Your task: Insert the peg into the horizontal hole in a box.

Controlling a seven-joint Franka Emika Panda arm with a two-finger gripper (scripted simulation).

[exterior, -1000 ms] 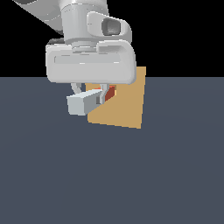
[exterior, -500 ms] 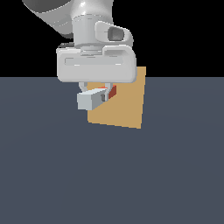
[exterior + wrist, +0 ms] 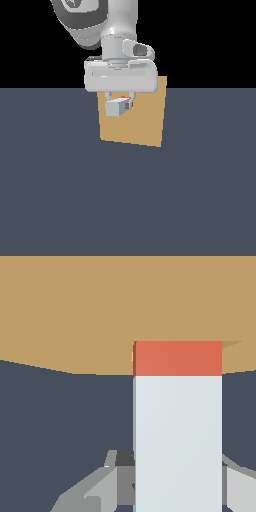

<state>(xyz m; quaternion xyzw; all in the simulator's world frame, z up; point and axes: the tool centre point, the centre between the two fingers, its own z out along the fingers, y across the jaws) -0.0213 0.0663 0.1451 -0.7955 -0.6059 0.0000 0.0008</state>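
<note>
We held the peg [image 3: 177, 426] level in our gripper [image 3: 120, 102], clamped on its white half; orange tip sat partway in the box [image 3: 142, 125], approx. aligned for pushing.

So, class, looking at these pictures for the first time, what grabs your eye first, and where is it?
The bulky white gripper at the exterior view's upper centre, shut on the slim white and orange-red square peg. Behind it stands the plain tan-orange box. In the wrist view the peg's orange-red end meets the box face.
</note>
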